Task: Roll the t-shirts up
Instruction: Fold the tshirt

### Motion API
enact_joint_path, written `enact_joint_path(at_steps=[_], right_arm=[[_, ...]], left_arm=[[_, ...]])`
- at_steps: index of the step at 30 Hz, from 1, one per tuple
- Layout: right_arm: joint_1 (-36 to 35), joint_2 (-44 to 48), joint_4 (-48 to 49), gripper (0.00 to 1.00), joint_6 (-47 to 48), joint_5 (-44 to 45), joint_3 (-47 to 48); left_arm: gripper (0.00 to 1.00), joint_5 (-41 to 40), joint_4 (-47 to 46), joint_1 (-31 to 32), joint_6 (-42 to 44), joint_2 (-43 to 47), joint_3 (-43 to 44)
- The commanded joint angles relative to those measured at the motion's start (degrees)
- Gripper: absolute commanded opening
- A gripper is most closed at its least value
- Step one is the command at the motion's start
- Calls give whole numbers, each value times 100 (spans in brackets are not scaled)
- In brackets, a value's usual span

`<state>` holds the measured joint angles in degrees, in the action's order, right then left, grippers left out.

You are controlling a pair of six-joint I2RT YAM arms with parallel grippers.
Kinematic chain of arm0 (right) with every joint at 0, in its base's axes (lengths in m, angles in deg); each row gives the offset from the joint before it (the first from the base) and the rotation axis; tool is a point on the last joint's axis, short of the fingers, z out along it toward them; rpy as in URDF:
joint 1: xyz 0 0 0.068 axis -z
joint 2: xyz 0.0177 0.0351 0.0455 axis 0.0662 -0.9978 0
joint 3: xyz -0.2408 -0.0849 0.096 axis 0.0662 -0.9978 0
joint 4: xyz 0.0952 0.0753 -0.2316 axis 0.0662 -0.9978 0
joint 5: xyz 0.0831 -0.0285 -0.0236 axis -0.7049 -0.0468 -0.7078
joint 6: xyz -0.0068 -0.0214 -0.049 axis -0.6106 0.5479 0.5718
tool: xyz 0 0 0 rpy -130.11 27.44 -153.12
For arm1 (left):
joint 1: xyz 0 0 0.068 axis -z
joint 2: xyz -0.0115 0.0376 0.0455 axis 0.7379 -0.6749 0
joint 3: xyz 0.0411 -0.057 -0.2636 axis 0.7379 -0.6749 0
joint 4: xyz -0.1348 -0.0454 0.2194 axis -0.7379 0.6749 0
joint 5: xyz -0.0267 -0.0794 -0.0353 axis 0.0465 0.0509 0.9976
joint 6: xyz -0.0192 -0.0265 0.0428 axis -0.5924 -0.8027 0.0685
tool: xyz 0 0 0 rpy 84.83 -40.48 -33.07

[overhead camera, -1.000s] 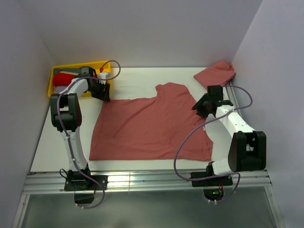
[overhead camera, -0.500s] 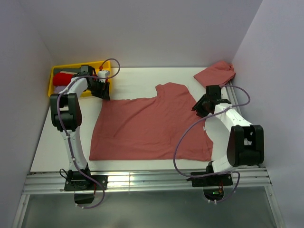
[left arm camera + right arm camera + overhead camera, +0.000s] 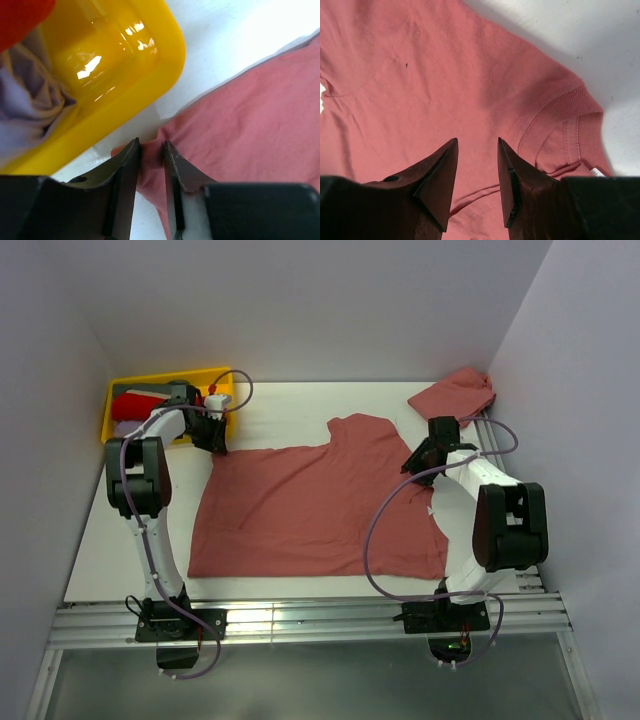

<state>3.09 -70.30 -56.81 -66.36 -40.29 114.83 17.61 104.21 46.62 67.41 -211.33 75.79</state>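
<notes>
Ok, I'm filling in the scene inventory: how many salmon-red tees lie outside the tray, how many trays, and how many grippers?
Salmon-red t-shirts: 2, the spread t-shirt and the bunched t-shirt
Trays: 1, the yellow tray
Grippers: 2, the left gripper and the right gripper
Total: 5

Soft cloth, shiny plastic
Tee (image 3: 320, 505): thin matt knit cloth (collar (image 3: 560, 107) ribbed); tray (image 3: 155, 80): smooth glossy yellow plastic, catching glare; table (image 3: 290, 415): smooth matt white.
</notes>
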Motion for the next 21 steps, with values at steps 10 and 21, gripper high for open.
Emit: enact_joint_path(at_steps=[10, 21], right_arm=[[27, -109, 148, 44, 294, 232, 138], [27, -197, 209, 44, 338, 258, 95]], left_arm=[[44, -393, -269, -39, 118, 887, -234], [39, -560, -277, -197, 22, 737, -287]])
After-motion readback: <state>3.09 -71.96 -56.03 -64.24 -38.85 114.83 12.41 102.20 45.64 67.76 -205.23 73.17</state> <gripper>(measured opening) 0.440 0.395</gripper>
